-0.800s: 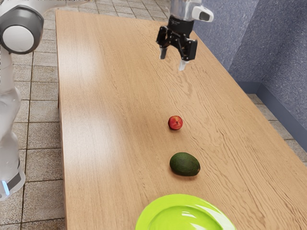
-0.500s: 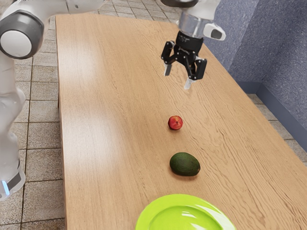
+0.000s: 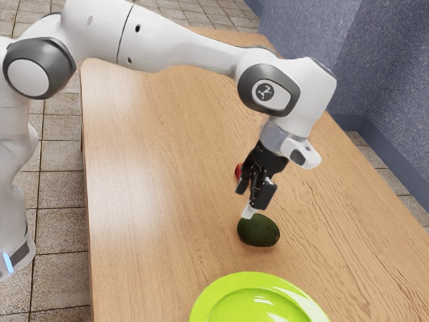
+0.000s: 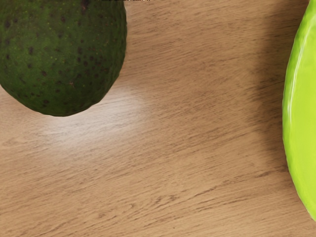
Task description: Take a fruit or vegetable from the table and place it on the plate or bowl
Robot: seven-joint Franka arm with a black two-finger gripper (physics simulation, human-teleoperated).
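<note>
Wooden table [image 3: 147,168] bearing avocado [image 3: 259,231], tiled floor [image 3: 53,134], blue walls [image 3: 382,60]

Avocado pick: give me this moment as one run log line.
phase: pre-grasp | pincer: open, low over avocado | avocado: on table, ungrasped | plate: awaiting fruit

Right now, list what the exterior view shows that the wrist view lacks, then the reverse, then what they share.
Exterior view's extras: the arm, the tool low over the avocado, a red fruit partly hidden behind the tool, tiled floor, blue wall. Wrist view's extras: the avocado's dark speckles up close, and the table grain between it and the green plate. Shared: avocado, green plate, table.
</note>
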